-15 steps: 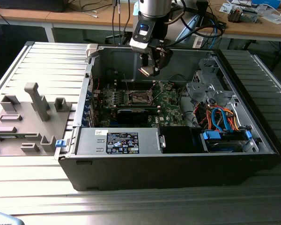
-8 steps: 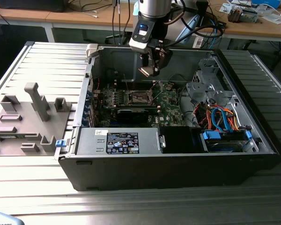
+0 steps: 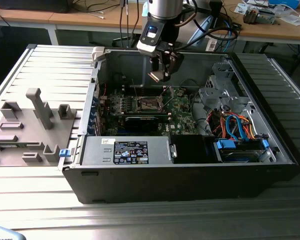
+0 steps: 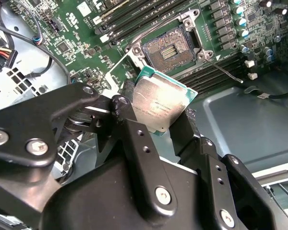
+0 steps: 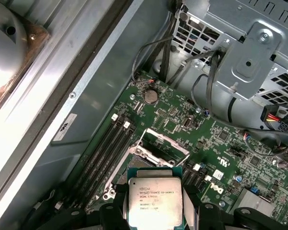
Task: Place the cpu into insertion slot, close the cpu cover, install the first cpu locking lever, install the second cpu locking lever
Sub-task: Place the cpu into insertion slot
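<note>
Jaws: black linked fingers (image 4: 134, 139) nearest the lens in the second wrist view, clamped on the cpu, one finger on each of two opposite edges.
Cpu (image 4: 161, 103): flat square chip, dull silver top with a green edge, held tilted in the air and clear of the board. It also showed from above in the first wrist view (image 5: 155, 201).
Insertion slot (image 4: 172, 48): dark square socket with a silvery rim, uncovered, its bare contact field showing. It sat apart from the cpu and had nothing seated in it. In the exterior view it lay below the jaws (image 3: 149, 104).
Cpu cover (image 4: 121, 64): thin silvery frame swung open off the slot, partly hidden behind the held chip. In the first wrist view (image 5: 165, 142) it stood up just beyond the chip's far edge.
Locking lever (image 4: 224, 70): thin metal rod, unlatched, angled away from a corner of the slot.
Motherboard (image 3: 182, 112): green, lying flat in the floor of the case.
Memory slots (image 5: 105, 148): long, narrow and dark, running beside the slot.
Coin cell (image 5: 150, 97): round and silver, on the board beyond the cover.
Arm (image 3: 165, 10): silver, reaching down over the rear wall of the case.
Computer case (image 3: 190, 170): black, lying on its side with the panel off.
Drive bay (image 3: 240, 145): at the exterior view's right inside the case, with blue and orange cables.
Grey fixture block (image 3: 40, 107): beside the case at the exterior view's left.
Counter (image 3: 140, 220): ribbed metal, carrying the case and the block.
</note>
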Robot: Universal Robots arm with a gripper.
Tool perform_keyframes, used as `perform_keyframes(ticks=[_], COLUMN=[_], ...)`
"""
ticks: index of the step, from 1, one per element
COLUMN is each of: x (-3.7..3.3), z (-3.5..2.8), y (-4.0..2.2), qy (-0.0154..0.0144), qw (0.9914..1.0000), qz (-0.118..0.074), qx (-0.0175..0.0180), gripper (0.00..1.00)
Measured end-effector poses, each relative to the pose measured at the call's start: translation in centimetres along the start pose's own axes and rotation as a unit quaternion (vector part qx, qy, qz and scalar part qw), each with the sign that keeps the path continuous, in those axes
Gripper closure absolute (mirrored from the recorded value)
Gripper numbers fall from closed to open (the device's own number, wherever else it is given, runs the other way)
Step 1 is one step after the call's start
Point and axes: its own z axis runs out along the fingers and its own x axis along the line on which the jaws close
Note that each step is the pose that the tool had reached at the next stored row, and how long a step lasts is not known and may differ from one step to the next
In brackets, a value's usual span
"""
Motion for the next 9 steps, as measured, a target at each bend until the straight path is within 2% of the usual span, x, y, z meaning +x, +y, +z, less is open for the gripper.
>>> perform_keyframes(ticks=[9], x=[0.00], z=[0.03], y=[0.00], qy=[-0.0013], qw=[0.99987], qz=[0.016], qx=[-0.0002], gripper=[0.45])
